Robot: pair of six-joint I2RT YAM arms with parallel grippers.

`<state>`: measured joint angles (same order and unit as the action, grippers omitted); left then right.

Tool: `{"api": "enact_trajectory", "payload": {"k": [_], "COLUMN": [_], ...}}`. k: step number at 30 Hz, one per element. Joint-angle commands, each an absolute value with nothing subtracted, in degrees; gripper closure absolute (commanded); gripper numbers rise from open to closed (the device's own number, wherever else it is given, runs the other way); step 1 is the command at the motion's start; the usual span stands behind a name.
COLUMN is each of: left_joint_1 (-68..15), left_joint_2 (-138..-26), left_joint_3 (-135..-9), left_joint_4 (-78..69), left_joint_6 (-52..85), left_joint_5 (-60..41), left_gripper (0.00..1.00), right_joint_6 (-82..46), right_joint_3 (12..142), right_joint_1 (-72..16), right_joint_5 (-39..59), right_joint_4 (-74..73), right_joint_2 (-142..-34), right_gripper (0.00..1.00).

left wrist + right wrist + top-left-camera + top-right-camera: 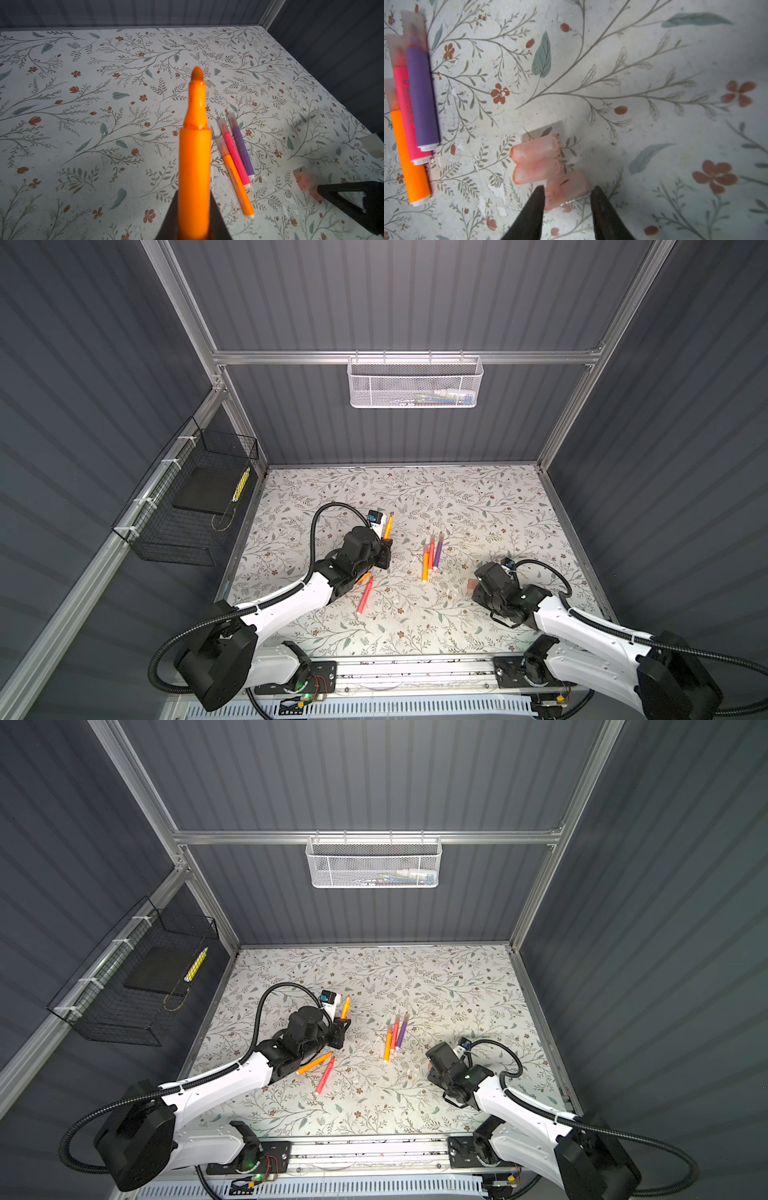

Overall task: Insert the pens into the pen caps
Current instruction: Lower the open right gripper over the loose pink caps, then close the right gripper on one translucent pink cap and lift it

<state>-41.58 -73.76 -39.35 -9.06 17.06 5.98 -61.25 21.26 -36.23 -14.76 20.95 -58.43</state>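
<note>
Your left gripper point(194, 195) clamps the orange pen point(194, 155); right gripper point(568, 188) straddles a pink pen cap point(564, 194), jaws ajar, so centre it, then squeeze.

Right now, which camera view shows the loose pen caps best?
The right wrist view: three pinkish pen caps lie large and sharp, one straddled by the right tool. The left wrist view shows them blurred near its edge; in a top view only a small pink patch shows beside that tool.
</note>
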Motion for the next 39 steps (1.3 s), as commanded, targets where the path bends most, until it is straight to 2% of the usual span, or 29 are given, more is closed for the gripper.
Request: {"api": "enact_trajectory", "payload": {"k": [1,9,19,28,35,39], "left_joint_1": [-41.8,-41.8,-41.8,-41.8,-41.8,-41.8], "left_joint_2": [-72.9,-72.6,-72.2,-71.9,-71.8,-71.9], "left_joint_3": [-40.7,-40.5,-40.4,-40.4,-40.4,-40.6], "left_joint_4": [-8.9,-8.9,-8.8,-8.8,-8.8,-8.5], "left_joint_6": [16.0,16.0,15.9,16.0,16.1,16.2], "left_joint_5": [5.2,4.9,5.2,4.5,4.2,3.4], "left_gripper": [1.00,1.00,1.00,1.00,1.00,1.00], "right_joint_6": [-60.9,-61.1,-60.2,-60.2,-60.0,-60.6], "right_joint_3": [21.0,20.7,23.3,23.0,22.3,22.0], "right_joint_1": [-36.5,-36.4,-36.5,-36.5,-36.4,-36.4], "right_joint_5": [-15.3,-16.4,-17.0,-18.3,-17.7,-17.0], "right_joint_4": [24.5,24.3,22.6,21.7,21.6,22.0], "right_joint_2": [-57.8,-57.5,-67.2,-67.0,-66.3,-62.8], "right_gripper": [0.61,0.62,0.63,0.64,0.81,0.83]}}
